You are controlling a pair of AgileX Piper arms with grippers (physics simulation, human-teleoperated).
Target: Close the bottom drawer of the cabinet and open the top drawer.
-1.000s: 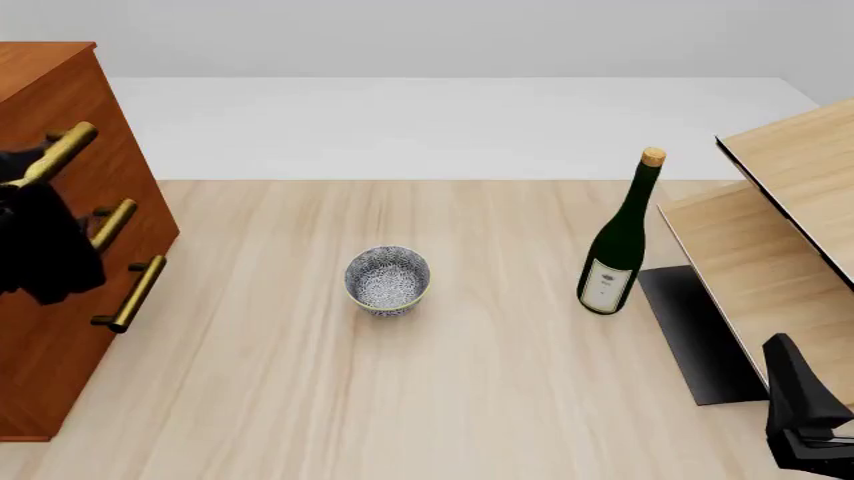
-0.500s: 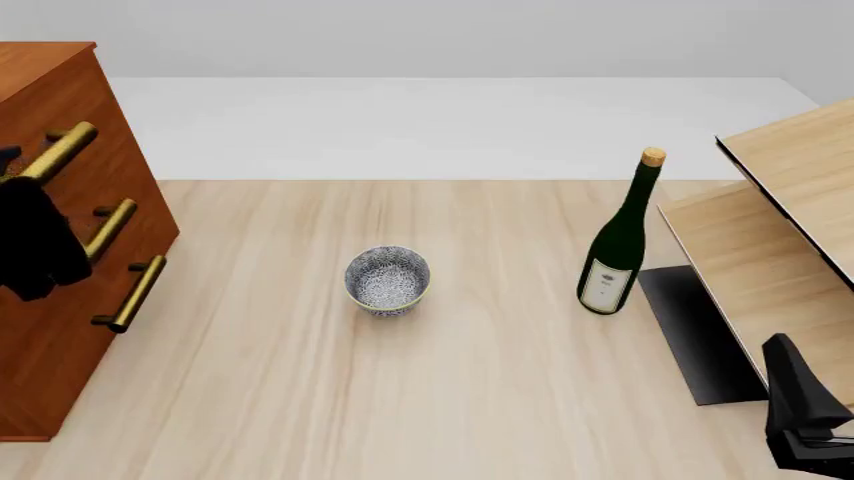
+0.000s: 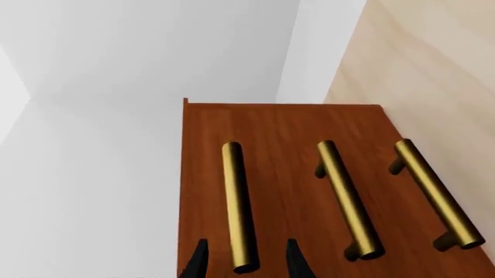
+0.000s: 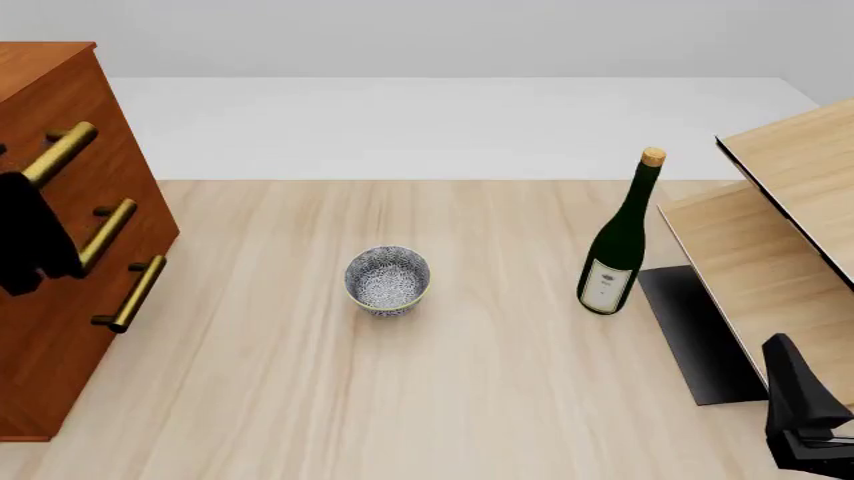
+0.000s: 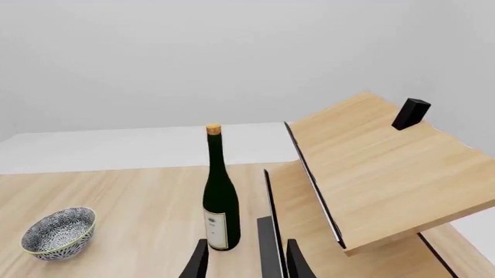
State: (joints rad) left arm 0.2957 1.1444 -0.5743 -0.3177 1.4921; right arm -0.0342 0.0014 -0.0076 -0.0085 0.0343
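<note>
Cabinet (image 4: 60,260) stands at the tabletop's (image 4: 467,400) left edge, all three drawers flush. Left hand (image 3: 243,263) is released, its fingers straddling the near end of the top drawer's handle (image 3: 236,202). Right hand (image 5: 244,260) is released, near the bottle (image 5: 219,202).

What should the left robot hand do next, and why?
Probably close the left gripper on the top drawer's brass handle. In the left wrist view its fingers sit either side of the bar's near end without touching it, and all three cabinet drawers look flush, so gripping seems next, before pulling.
</note>
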